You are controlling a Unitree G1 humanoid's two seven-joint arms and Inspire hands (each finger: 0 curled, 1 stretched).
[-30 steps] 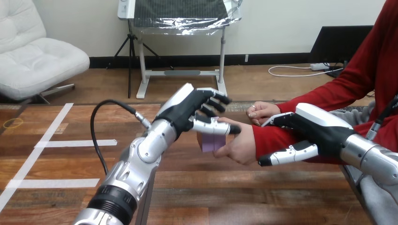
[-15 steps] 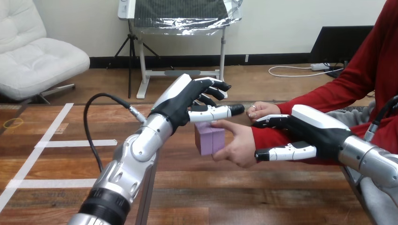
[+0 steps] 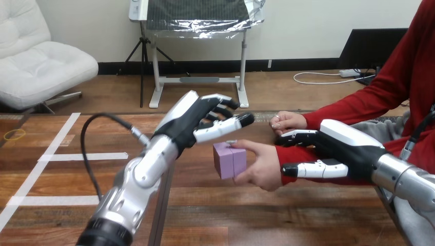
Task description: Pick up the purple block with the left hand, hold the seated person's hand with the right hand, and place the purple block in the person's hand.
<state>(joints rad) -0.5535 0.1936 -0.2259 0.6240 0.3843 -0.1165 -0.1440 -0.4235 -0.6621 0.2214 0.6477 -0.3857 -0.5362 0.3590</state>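
Over the middle of the brown wooden worktop point(image 3: 205, 215), head view, I see the purple cube-shaped block point(image 3: 229, 160) lying in the person's hand point(image 3: 262, 165). That hand reaches in from the right out of a red sleeve, and its fingers and thumb wrap the block's right side. The block is up off the wood, with its left face and top bare.

My left hand point(image 3: 197, 120) hangs just up and left of the block. Its fingers are loose and spread, nothing between them, and the thumb points right over the block's top. I see a slim gap there, so no contact. The silver left forearm point(image 3: 136, 179) runs up from the bottom edge.

My right hand point(image 3: 338, 148) comes in from the right and hovers open over the person's forearm point(image 3: 290, 152) just behind the block-holding hand. Its fingers point(image 3: 295, 136) reach over the top of the red sleeve and the thumb runs along underneath, so the forearm is between them but not gripped.

The person's other hand point(image 3: 284, 121) rests on the worktop behind, near the right hand's fingertips and apart from the block. White tape strips point(image 3: 84, 156) lie on the wood at far left.
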